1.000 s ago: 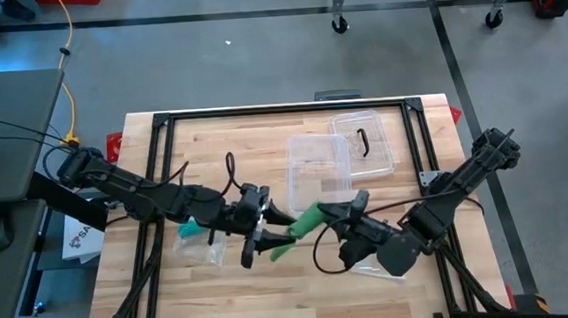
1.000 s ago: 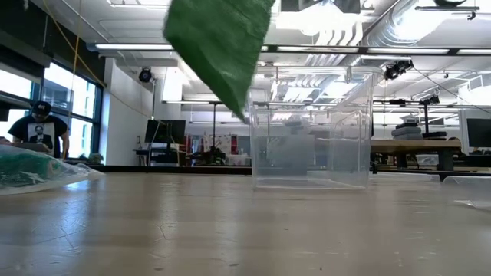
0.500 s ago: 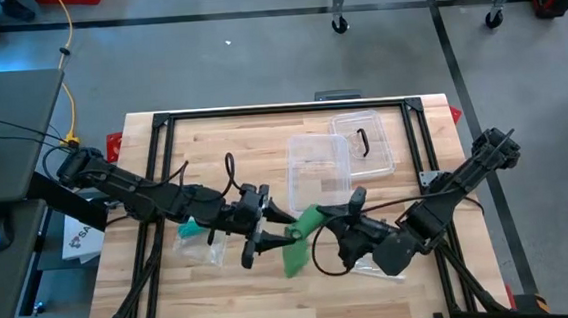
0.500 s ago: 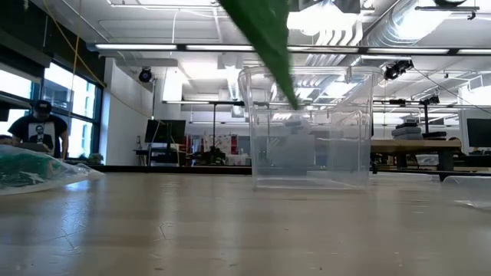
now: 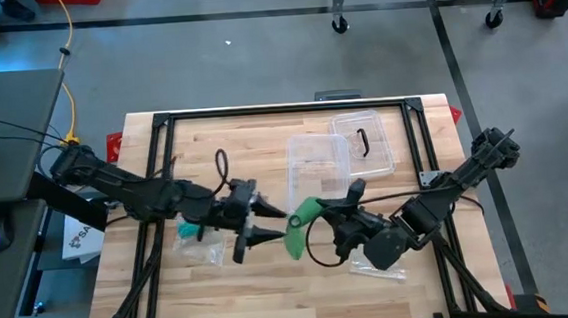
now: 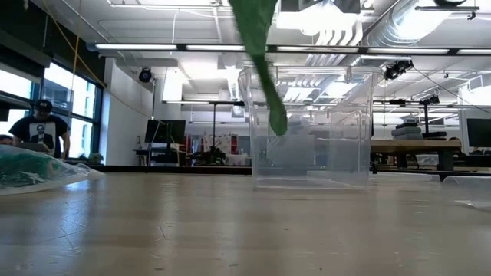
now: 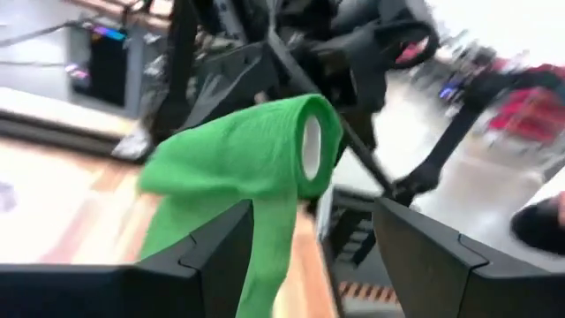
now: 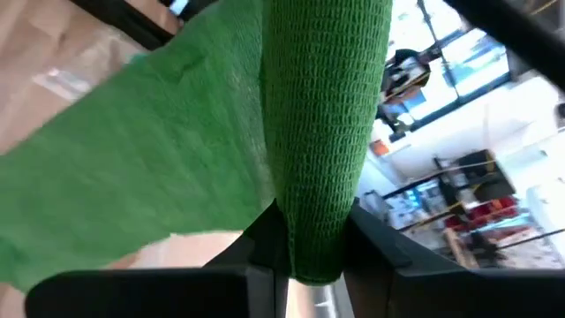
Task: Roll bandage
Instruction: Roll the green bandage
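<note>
1. Two dark grippers faced each other over the middle of the light wooden table (image 5: 173,287), with the green woven bandage roll (image 5: 306,213) between them.
2. The right gripper (image 8: 305,225) clamped the roll end-on between its fingers, apparently so the core could serve as the spool for winding.
3. A loose green tail (image 5: 296,242) hung from the roll above the tabletop; in the low view it dangled in front of the clear plastic box (image 6: 311,126).
4. The left gripper (image 7: 305,252) stood with its fingers spread and holding nothing, just beside the hanging tail, probably placed to catch it.
5. A clear flat lid (image 5: 375,143) lay beside the box, well away from the work.
</note>
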`<state>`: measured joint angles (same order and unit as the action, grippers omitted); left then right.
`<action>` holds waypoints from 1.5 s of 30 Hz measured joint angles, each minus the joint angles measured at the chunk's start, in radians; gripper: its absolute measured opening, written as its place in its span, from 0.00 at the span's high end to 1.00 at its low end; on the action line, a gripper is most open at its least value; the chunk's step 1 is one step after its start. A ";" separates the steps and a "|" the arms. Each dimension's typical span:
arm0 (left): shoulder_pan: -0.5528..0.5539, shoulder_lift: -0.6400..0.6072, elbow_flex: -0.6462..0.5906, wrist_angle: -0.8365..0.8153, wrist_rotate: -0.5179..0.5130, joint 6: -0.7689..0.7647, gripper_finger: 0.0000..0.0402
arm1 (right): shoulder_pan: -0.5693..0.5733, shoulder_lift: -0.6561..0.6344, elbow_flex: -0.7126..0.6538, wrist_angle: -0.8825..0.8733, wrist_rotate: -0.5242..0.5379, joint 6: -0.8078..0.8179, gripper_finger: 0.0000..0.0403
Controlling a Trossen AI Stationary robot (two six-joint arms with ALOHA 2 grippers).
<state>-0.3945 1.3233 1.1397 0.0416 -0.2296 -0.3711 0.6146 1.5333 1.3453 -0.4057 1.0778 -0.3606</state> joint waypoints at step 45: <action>-0.129 0.083 -0.001 0.017 -0.652 -0.067 0.44 | -0.078 0.194 0.001 0.194 0.188 -0.250 0.83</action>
<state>-0.5231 1.4064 1.1385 0.0582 -0.8812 -0.4378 0.5361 1.7275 1.3460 -0.2120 1.2659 -0.6102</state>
